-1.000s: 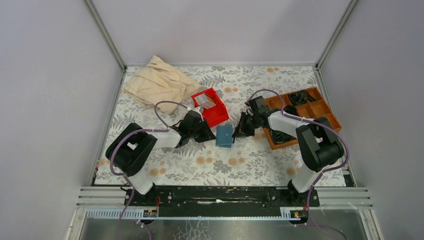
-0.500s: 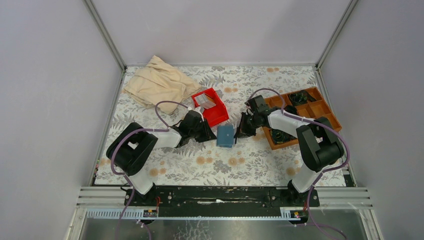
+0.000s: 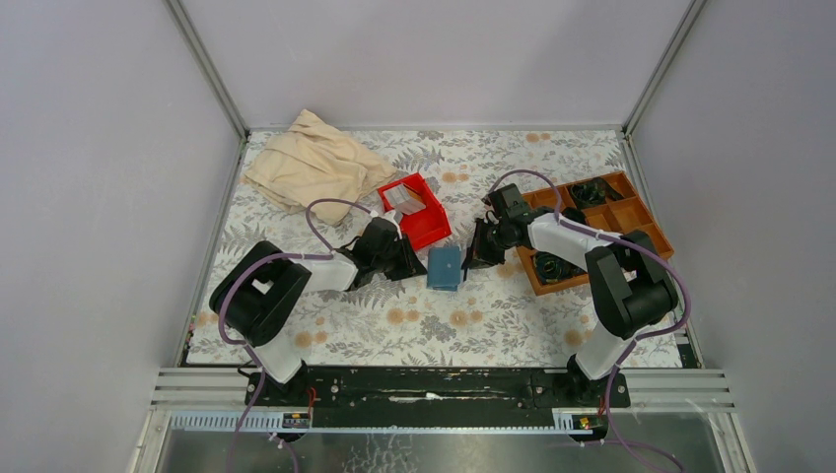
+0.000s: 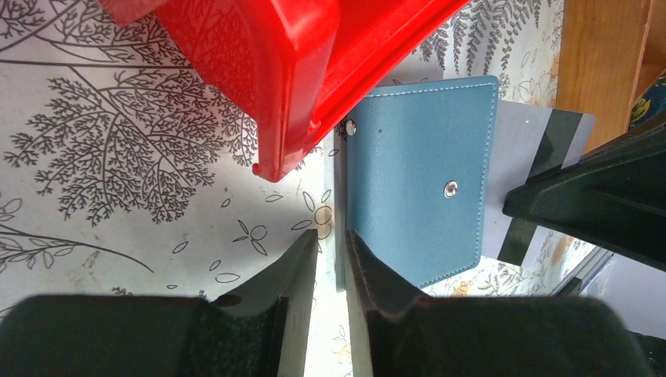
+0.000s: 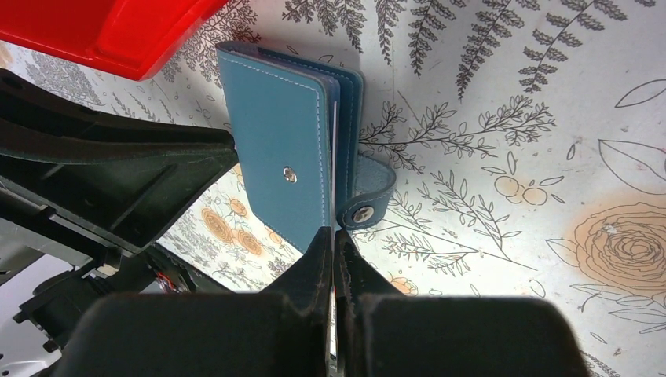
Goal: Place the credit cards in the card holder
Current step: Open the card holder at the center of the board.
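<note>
The teal-blue card holder (image 3: 445, 266) sits mid-table between my two grippers. My left gripper (image 4: 333, 239) is closed on its left edge, seen as a thin blue-grey strip between the fingertips, close under the red bin. A pale credit card (image 4: 522, 133) with a dark stripe sticks out of the holder's far side. My right gripper (image 5: 334, 234) is shut on that card. In the right wrist view the card shows only as a white sliver (image 5: 334, 126) between the cover (image 5: 275, 133) and the inner leaves. The snap strap (image 5: 365, 196) hangs loose.
A red plastic bin (image 3: 422, 225) stands just behind the holder, with pale cards (image 3: 401, 200) in it. A brown wooden compartment tray (image 3: 641, 222) lies to the right, under my right arm. A beige cloth (image 3: 311, 163) is heaped at the back left.
</note>
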### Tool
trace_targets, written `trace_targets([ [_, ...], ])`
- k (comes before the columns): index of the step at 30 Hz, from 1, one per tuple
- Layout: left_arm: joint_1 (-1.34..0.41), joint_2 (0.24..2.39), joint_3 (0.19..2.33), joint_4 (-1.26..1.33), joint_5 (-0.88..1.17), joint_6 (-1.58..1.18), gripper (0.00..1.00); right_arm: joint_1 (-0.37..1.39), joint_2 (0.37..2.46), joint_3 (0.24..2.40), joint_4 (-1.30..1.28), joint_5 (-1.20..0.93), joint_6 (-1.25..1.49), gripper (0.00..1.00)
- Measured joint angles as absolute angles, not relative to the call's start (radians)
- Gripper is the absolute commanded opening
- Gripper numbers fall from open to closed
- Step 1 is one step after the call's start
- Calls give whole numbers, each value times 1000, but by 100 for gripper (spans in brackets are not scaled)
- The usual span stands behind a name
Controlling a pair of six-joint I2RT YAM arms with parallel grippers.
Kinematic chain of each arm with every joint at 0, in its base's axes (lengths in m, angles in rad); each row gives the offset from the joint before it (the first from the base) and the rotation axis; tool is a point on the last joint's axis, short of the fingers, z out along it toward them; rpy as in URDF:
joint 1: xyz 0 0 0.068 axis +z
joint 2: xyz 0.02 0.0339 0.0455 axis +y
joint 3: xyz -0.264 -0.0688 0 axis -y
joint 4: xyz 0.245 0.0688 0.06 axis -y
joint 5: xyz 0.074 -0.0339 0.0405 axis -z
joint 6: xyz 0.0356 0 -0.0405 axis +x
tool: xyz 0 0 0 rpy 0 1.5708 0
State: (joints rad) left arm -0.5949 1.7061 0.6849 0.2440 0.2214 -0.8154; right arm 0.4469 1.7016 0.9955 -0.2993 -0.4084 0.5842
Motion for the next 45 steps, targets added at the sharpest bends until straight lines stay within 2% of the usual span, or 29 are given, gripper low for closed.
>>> trace_targets([
  [45,-595,1715,676,276,229,-821,28,447,1701,1015,-333,-403,572,0],
])
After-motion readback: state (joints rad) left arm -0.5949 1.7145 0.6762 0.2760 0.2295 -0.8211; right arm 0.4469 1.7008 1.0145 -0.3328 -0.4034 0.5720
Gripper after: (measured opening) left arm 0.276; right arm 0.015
